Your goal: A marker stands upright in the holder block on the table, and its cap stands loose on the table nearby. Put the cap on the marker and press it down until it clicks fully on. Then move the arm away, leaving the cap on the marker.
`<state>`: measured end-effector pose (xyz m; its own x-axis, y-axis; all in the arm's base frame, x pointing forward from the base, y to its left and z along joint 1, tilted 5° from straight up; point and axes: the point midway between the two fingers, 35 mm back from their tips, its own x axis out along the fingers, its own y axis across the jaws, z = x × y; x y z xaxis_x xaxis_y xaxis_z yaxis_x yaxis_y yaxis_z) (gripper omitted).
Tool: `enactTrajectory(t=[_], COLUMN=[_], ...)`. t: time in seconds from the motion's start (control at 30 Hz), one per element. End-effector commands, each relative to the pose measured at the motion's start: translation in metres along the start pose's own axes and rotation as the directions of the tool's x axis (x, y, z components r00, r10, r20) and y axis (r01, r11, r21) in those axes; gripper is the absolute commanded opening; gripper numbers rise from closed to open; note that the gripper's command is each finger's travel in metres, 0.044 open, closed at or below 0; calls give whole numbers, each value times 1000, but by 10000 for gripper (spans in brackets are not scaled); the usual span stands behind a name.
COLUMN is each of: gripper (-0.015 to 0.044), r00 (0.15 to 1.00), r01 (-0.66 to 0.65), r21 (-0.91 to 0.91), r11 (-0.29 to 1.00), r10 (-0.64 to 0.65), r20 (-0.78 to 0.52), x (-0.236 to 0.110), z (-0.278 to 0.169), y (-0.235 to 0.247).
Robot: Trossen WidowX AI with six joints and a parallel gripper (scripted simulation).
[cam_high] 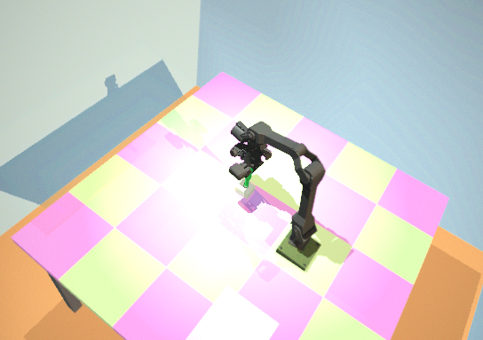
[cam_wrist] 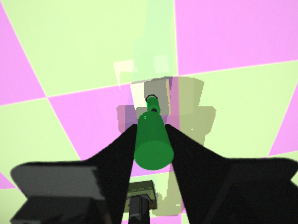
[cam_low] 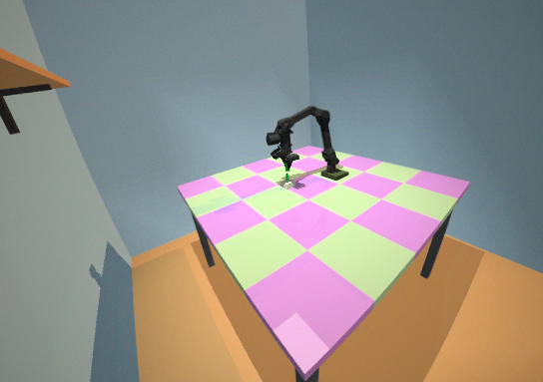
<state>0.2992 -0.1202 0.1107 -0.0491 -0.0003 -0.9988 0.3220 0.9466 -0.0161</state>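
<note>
Here the gripper [cam_wrist: 153, 150] is clamping the green cap [cam_wrist: 152, 142] between its two dark fingers, one pressing on each side of it. In the wrist view the cap is hanging directly above the block [cam_wrist: 156, 95], its lower end lining up with the green marker [cam_wrist: 152, 103] that is standing upright in the block; whether the cap is already touching the marker tip cannot be told from these pictures. In the top view the block [cam_high: 245, 190] is sitting on the table [cam_high: 133, 244] in front of the arm's base [cam_high: 298, 249], and the arm [cam_high: 306, 177] is arching up from the base and over, so that the gripper [cam_high: 249, 170] is pointing down over the block with the cap [cam_high: 249, 175] showing as a short green sliver just above it. In the exterior view the gripper [cam_low: 286, 166] is hovering just above the block [cam_low: 288, 182], with the cap [cam_low: 287, 168] upright beneath the wrist. The block is lying near the far middle of the table [cam_low: 349, 254], well apart from every table edge.
</note>
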Motion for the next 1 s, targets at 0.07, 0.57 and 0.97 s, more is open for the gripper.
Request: enactTrajectory(t=[0.07,0.57,0.97], gripper=[0,0,0], r00=[1000,1000,1000], r01=[3,3,3], r21=[-4,-4,-4], r11=[1000,1000,1000], r10=[-3,-3,-3], r20=[4,4,4], x=[-1,17,36], z=[3,4,4], y=[-6,-6,-6])
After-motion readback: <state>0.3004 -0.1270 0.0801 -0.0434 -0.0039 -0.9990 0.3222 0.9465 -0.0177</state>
